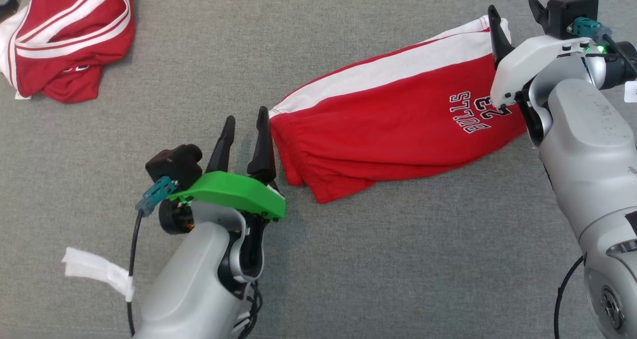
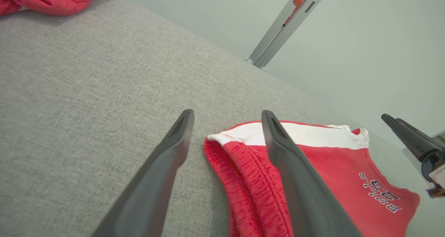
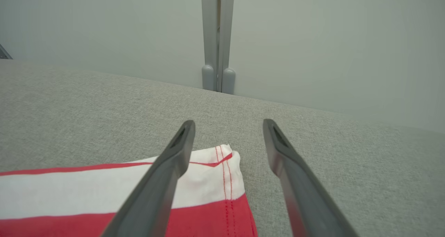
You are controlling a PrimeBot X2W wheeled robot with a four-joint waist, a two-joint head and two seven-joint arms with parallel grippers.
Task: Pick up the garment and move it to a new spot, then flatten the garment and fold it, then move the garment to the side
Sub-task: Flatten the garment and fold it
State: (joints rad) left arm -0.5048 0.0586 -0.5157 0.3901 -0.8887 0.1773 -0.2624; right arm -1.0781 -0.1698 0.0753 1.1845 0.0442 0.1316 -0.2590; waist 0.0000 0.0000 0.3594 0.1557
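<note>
The red Bulls shorts (image 1: 388,115) lie on the grey cloth surface (image 1: 348,259) between the pincers, waistband just beside the left gripper (image 1: 246,116), white-striped hem corner under the right gripper (image 1: 512,5), each with fingers spread wide, gripping nothing.

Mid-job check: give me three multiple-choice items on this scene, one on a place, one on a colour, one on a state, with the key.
1. Where in the head view does the second red garment lie?
A) upper left
B) lower right
C) under the shorts

2. What colour is the stripe on the shorts?
A) black
B) white
C) yellow

3. How do the left gripper and right gripper stand?
A) both shut on cloth
B) one open, one shut
C) both open, gripping nothing

Key:
1 A, it lies bunched in that corner of the grey surface.
2 B, a white band runs along the red cloth's far edge.
3 C, each wrist view shows spread fingers, with the cloth lying loose.
</note>
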